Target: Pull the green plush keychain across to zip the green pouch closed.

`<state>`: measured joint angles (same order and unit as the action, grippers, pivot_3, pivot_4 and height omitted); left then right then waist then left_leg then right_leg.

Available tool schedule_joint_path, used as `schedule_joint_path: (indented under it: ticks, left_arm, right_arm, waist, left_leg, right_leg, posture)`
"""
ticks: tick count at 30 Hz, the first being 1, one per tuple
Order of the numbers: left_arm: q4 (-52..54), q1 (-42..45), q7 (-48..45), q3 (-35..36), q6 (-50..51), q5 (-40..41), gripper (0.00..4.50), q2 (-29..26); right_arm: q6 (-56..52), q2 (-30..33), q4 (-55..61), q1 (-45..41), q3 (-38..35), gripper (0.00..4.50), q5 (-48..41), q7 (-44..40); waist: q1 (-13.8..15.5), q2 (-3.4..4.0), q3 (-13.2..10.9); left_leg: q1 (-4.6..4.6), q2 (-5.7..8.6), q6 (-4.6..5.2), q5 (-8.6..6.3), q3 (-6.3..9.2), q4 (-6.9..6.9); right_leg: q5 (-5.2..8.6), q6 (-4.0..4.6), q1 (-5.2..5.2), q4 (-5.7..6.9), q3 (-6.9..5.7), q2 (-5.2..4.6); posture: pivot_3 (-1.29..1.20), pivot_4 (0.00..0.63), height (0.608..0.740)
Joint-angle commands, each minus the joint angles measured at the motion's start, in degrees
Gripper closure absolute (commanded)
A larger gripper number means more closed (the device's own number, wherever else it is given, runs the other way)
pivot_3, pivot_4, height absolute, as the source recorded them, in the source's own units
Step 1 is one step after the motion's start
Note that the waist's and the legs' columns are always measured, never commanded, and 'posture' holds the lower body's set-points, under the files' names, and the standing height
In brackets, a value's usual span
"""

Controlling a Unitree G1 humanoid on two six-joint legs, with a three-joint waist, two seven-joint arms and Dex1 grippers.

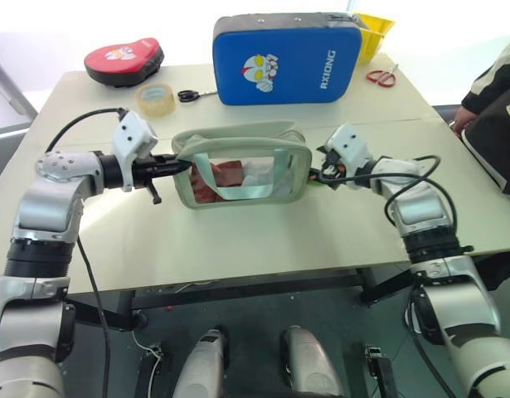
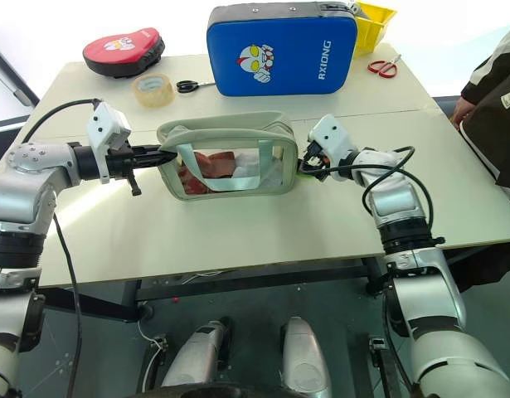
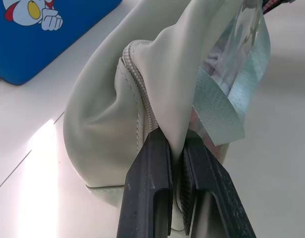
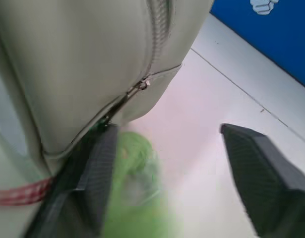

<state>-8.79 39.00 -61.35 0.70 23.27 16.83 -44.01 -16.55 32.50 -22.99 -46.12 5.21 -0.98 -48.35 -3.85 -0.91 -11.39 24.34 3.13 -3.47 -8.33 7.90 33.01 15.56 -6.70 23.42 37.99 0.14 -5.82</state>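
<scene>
Left gripper [image 3: 178, 191] is clamped shut on a fold of fabric at the left end of the green pouch [image 1: 242, 166], pinching it right beside the zipper track. Right gripper [image 4: 167, 168] has its jaws spread wide at the pouch's right end and holds nothing; the green plush keychain [image 4: 135, 173] hangs loose just beside one finger, between the two. The pouch sits mid-table, between the arms, in front of the blue case [image 1: 288, 58], long axis running left-right across the table, clear window panel facing the robot, zipper along the top. The keychain dangles at the right end of the pouch, so the slider looks parked there; can't tell how much of the zipper is closed.

Risks: with the jaws off the plush, a re-grasp could close on pouch fabric or air since the plush swings free. If the zipper still has to travel toward the left end, the left pinch sits right on that line and could block the slider. Soft fabric may bunch and jam the teeth if tension between the arms drops
</scene>
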Motion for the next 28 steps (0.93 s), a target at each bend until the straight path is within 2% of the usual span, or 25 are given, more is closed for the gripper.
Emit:
schedule_joint_path:
  ticks: [1,6,10,13,19,20,28]
  left_arm:
    - [0.4,1.3,-0.1,2.1,0.2,0.4,4.50,-1.8]
    - [1.2,2.2,0.5,6.2,4.5,4.6,4.50,-2.9]
    - [0.9,4.0,0.9,9.8,8.6,8.3,4.50,-4.1]
    - [2.0,3.3,-1.1,10.4,10.6,9.9,3.34,-5.8]
    - [4.5,1.3,-0.8,9.8,11.1,10.0,0.26,-6.2]
    - [4.8,0.9,-0.9,9.7,11.1,9.9,0.02,-6.5]
    - [3.4,-1.0,-2.2,13.2,11.1,8.8,0.02,-13.8]
  right_arm:
    - [-0.9,7.2,4.3,-4.2,-1.8,0.03,-3.3,-10.1]
    - [-0.9,16.1,1.6,-10.0,-2.1,0.03,-7.1,-24.0]
    - [-1.5,16.9,1.4,-12.8,-2.2,0.03,-8.6,-27.5]
    - [-0.7,15.2,-0.6,-14.9,-1.9,0.00,-7.9,-26.4]
    - [1.5,12.4,-4.5,-17.1,-1.6,0.00,-6.7,-24.4]
    - [1.8,12.3,-4.8,-17.1,-1.5,0.00,-6.7,-24.4]
    - [-1.3,14.0,-0.3,-15.3,-1.9,0.00,-9.0,-29.6]
  waist:
    - [0.0,0.01,0.0]
    - [-0.1,0.03,0.0]
    - [-0.1,0.01,0.0]
    - [-0.1,0.02,0.0]
    - [0.3,0.02,0.0]
    - [0.4,0.02,0.0]
    - [0.5,0.02,-0.1]
  left_leg:
    - [0.01,0.00,0.00,0.00,0.00,0.00]
    - [0.03,-0.01,0.05,-0.04,-0.04,-0.01]
    - [0.03,-0.05,0.13,-0.10,-0.04,0.00]
    - [0.04,-0.04,0.13,-0.09,-0.05,0.00]
    - [0.05,-0.02,0.12,-0.09,-0.06,0.00]
    - [0.05,-0.02,0.12,-0.09,-0.06,0.00]
    - [0.07,-0.01,0.12,-0.10,-0.08,-0.02]
  right_leg:
    - [0.00,0.00,0.01,0.00,0.00,0.00]
    - [0.00,-0.01,0.05,-0.01,0.00,-0.01]
    - [0.01,-0.01,0.05,-0.03,-0.01,0.01]
    - [0.01,-0.01,0.05,-0.04,0.00,-0.01]
    - [0.01,0.00,0.03,-0.08,0.01,-0.03]
    - [0.01,0.00,0.03,-0.08,0.01,-0.03]
    - [0.01,0.00,0.07,-0.10,0.01,-0.03]
  posture:
    - [0.00,0.150,0.740]
    - [0.00,0.150,0.740]
    - [0.00,0.150,0.740]
    - [0.00,0.150,0.740]
    - [0.00,0.150,0.740]
    - [0.00,0.150,0.740]
    - [0.00,0.150,0.740]
